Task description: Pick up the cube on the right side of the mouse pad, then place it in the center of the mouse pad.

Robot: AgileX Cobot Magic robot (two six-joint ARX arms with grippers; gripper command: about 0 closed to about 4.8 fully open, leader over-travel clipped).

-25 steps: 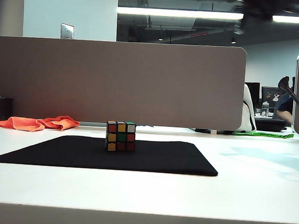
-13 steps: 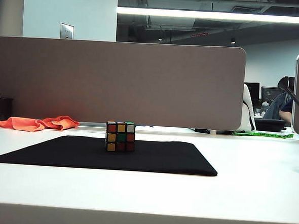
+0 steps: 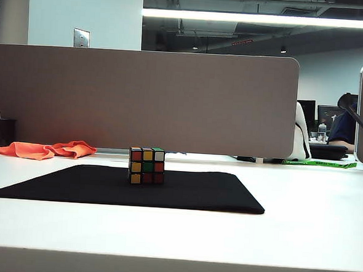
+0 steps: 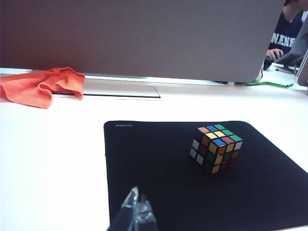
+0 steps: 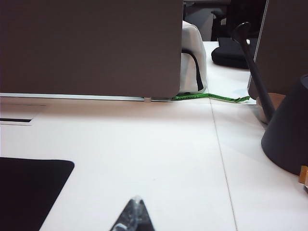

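Note:
The cube (image 3: 146, 165) stands upright on the black mouse pad (image 3: 196, 192), near its middle and towards the far edge, with nothing touching it. In the left wrist view the cube (image 4: 215, 148) sits on the mouse pad (image 4: 154, 163), well ahead of my left gripper (image 4: 137, 199), whose fingertips lie together, shut and empty, over the pad's near part. My right gripper (image 5: 136, 201) is shut and empty above bare white table, off to the right of a corner of the mouse pad (image 5: 24, 192). Neither gripper shows in the exterior view.
An orange cloth (image 3: 45, 149) lies at the back left of the table, beyond the pad. A grey partition (image 3: 140, 99) runs along the table's far edge. A dark lamp base (image 5: 288, 139) stands on the table to the far right.
The dark blur of the right arm at the top right and its shadow on the table's right side have left the exterior view. The cube and pad have not moved.

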